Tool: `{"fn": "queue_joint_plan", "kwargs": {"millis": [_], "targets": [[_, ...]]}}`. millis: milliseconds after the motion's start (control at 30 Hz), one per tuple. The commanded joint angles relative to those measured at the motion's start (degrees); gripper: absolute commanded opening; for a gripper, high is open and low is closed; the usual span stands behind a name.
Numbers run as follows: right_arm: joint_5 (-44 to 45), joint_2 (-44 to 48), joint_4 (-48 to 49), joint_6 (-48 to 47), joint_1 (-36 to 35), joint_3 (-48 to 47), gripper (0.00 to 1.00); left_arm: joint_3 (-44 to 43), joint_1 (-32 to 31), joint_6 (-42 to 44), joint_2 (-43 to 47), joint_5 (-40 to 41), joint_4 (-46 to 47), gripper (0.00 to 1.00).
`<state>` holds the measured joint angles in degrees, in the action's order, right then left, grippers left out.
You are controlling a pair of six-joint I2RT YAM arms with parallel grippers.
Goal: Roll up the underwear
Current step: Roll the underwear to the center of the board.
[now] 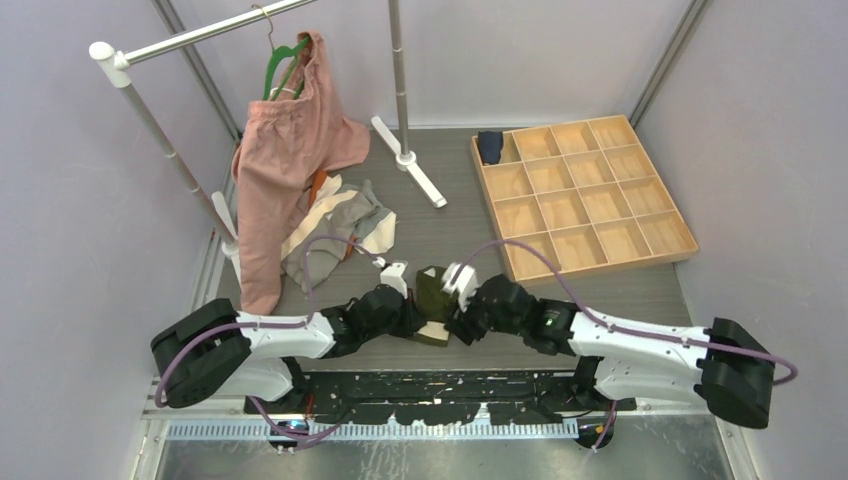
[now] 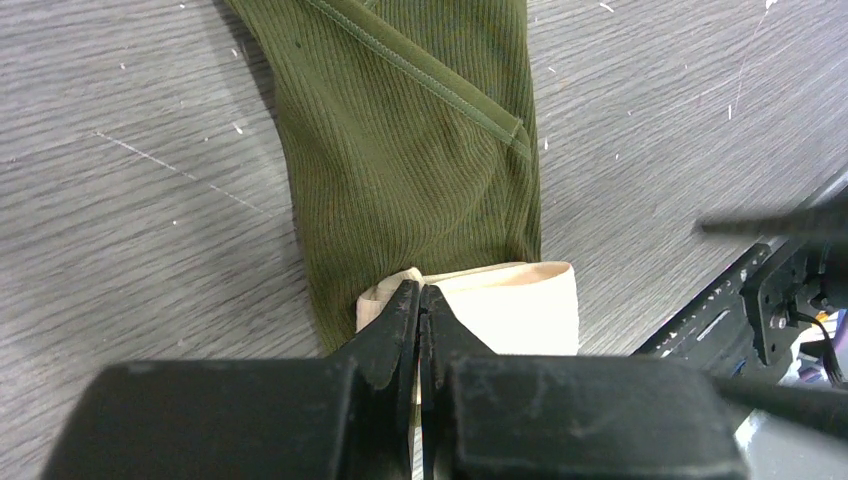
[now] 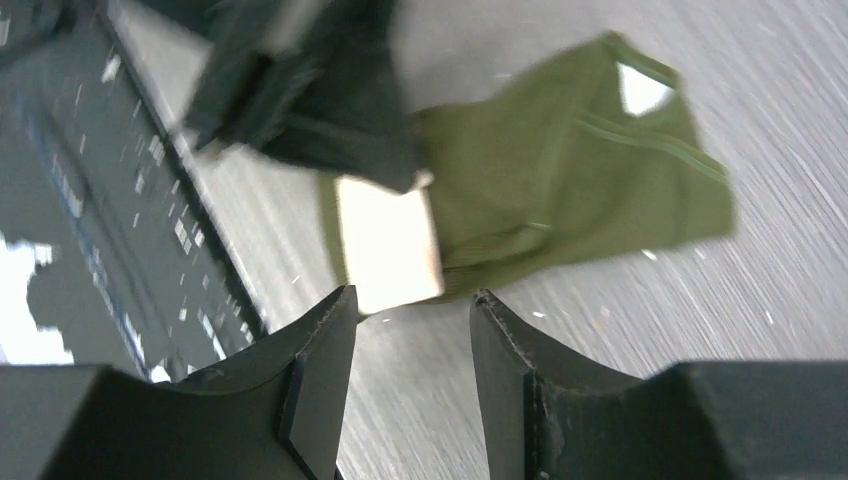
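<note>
Item under inspection: the olive green boxer briefs (image 1: 432, 298), lying on the table (image 1: 450, 200) close to its near edge, between my two arms. They are folded lengthwise into a narrow strip, with the cream waistband (image 2: 520, 305) towards me and the leg ends pointing away. The strip lies flat, and no turn of a roll shows in any view.

Progress, as I judge it: this pair is prepared but not yet rolled. One dark navy bundle (image 1: 490, 146) sits in the far-left corner compartment of the wooden tray (image 1: 600, 200); every other compartment shows bare wood. A loose pile of garments (image 1: 345, 225) in grey, cream and orange lies by the foot of the rack, unrolled, beneath a large pink garment (image 1: 285, 170) on a green hanger. Most of the work therefore remains.

My left gripper (image 2: 420, 295): jaws pressed together, pinching the left corner of the waistband where it meets the green fabric.

My right gripper (image 3: 410, 298): jaws partly apart, nothing between them. It hovers just beside the waistband's free edge, over bare table. The wrist view is blurred, but neither finger touches the cloth.
</note>
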<state>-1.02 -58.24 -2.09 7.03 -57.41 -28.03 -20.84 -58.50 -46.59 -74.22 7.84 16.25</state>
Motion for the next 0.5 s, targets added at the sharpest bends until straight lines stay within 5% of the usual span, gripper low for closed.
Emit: {"fn": "queue_joint_plan", "kwargs": {"millis": [0,467], "targets": [[0.5,-3.9,2.5,-21.2,-8.9,-3.7,0.52,3.9,-0.2,-0.8,-0.2,1.4,-8.2,0.01],[10.8,-19.5,8.0,-34.5,-18.6,-5.6,0.54,5.0,-0.2,-1.3,1.5,2.3,-8.8,0.01]]}}
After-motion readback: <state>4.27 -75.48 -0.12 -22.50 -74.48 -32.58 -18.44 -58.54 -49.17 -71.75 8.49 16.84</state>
